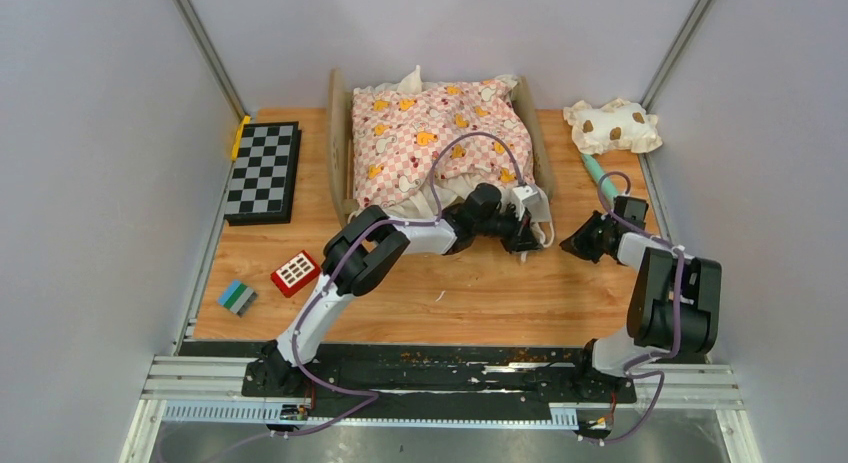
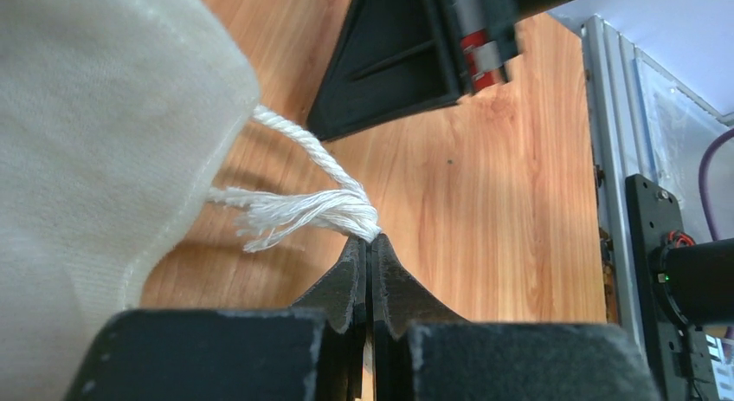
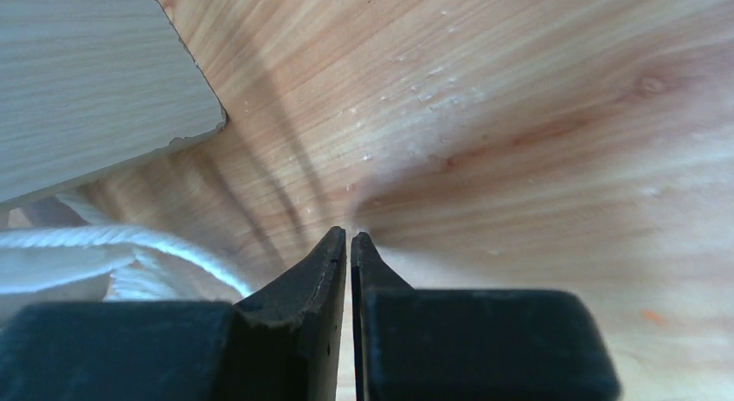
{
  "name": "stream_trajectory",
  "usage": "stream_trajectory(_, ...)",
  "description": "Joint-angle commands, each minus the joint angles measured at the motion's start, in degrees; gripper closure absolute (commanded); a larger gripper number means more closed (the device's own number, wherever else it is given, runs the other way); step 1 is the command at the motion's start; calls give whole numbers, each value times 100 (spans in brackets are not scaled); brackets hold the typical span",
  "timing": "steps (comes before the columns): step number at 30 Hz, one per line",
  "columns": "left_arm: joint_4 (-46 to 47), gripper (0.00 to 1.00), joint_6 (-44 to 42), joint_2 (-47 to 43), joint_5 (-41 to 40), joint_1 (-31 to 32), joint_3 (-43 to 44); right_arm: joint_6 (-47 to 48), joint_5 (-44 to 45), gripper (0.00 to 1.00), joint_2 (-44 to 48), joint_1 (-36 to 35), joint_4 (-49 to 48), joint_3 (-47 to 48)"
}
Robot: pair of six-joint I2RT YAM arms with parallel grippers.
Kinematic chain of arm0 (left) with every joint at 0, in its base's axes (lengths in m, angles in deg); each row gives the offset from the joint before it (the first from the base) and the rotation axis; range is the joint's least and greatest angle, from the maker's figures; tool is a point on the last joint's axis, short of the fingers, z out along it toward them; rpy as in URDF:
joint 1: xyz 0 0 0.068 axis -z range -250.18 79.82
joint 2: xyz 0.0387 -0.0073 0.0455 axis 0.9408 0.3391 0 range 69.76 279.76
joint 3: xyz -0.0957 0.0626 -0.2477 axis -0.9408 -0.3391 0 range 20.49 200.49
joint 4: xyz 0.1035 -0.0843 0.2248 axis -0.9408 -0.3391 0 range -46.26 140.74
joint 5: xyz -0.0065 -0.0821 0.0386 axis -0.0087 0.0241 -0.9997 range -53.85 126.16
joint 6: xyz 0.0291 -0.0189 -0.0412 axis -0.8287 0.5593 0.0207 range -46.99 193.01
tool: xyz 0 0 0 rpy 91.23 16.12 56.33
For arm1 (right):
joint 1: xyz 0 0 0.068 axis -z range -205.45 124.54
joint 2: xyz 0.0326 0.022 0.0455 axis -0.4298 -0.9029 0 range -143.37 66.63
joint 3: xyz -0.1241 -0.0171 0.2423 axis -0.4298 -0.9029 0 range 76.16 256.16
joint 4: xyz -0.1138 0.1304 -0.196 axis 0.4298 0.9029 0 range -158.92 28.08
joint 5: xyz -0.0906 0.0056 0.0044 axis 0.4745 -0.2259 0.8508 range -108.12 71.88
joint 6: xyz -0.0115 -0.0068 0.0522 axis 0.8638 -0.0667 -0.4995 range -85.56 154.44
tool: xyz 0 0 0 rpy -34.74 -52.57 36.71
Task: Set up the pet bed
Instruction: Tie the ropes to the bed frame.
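Note:
The pet bed point(image 1: 338, 143), a light-wood frame, stands at the back middle of the table, and a pink checkered cushion point(image 1: 440, 133) covers its base. My left gripper point(image 1: 522, 230) is at the bed's front right corner. In the left wrist view it point(image 2: 370, 241) is shut on the knotted, frayed end of a white cord point(image 2: 320, 206) that runs out from cream fabric point(image 2: 95, 158). My right gripper point(image 1: 572, 245) is just right of that corner, low over the table. Its fingers point(image 3: 349, 236) are shut with nothing between them, and the cord point(image 3: 112, 241) and a bed panel point(image 3: 86, 80) lie to their left.
A cream brown-spotted pillow point(image 1: 612, 125) lies at the back right, with a teal pen point(image 1: 598, 173) in front of it. A chessboard point(image 1: 263, 170) sits at the left. A red block point(image 1: 296, 273) and a blue-green block point(image 1: 237, 297) lie front left.

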Motion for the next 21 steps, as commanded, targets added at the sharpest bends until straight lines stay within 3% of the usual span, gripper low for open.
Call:
stream_trajectory(1, 309, 100, -5, -520, 213, 16, -14, -293, -731, 91, -445, 20, -819, 141)
stream_trajectory(10, 386, 100, 91, -628, 311, -1, -66, -662, -1243, 90, -1092, 20, -1529, 175)
stream_trajectory(21, 564, 100, 222, -730, 390, -93, -29, -1615, -2542, 90, -1692, 83, -3330, -336)
